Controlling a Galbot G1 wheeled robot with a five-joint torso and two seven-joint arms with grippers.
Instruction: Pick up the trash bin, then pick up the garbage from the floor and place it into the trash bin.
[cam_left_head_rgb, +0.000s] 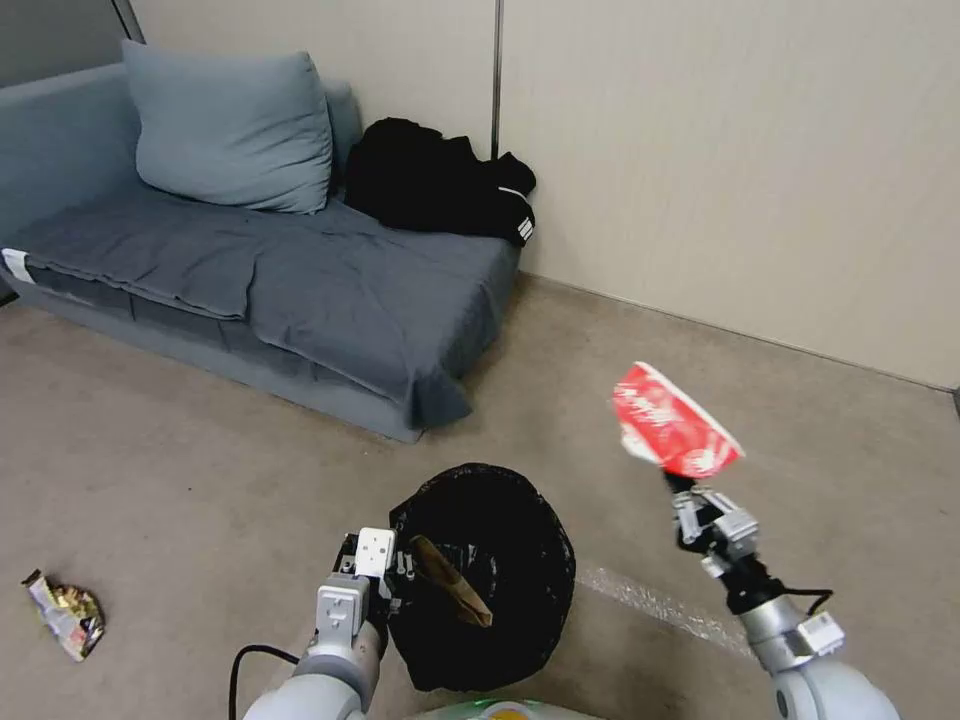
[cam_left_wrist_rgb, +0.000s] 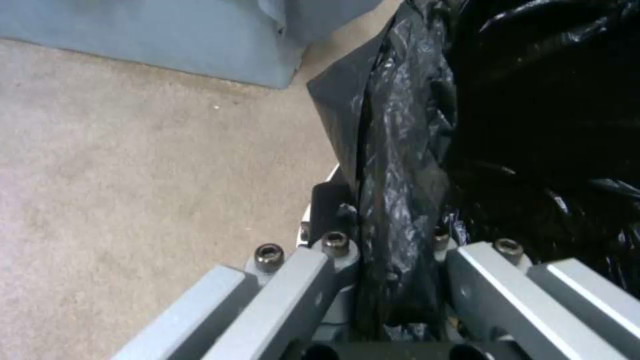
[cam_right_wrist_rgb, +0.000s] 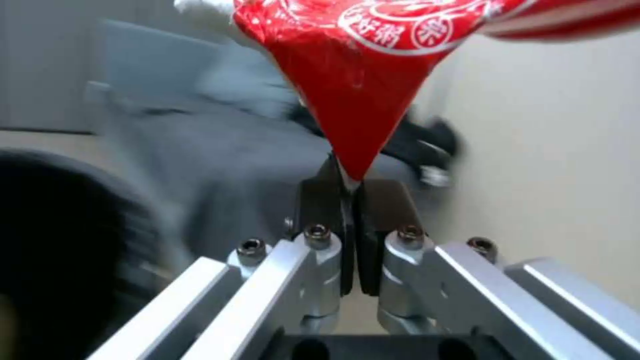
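The left gripper (cam_left_head_rgb: 385, 572) clamps the trash bin (cam_left_head_rgb: 485, 575) rim; the right gripper (cam_left_head_rgb: 683, 487) pinches the red packet (cam_left_head_rgb: 672, 422), long axis pointing up-left, over open floor (cam_left_head_rgb: 200, 480).

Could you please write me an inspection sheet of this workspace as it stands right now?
Surface: beige floor, with a pale streak right of the bin.
Job's things: trash bin with black liner, held straight in front of the robot; a brown paper piece lies inside. Red packet is held up right of the bin, not over it. A gold snack wrapper lies on the floor far left.
Clutter: black clothing heap on the sofa.
Grippers: left gripper shut on the bin's rim; right gripper shut on the packet's corner.
Cables: black cable at the left arm, another at the right wrist.
Surroundings: grey sofa, cushion, beige wall panels.
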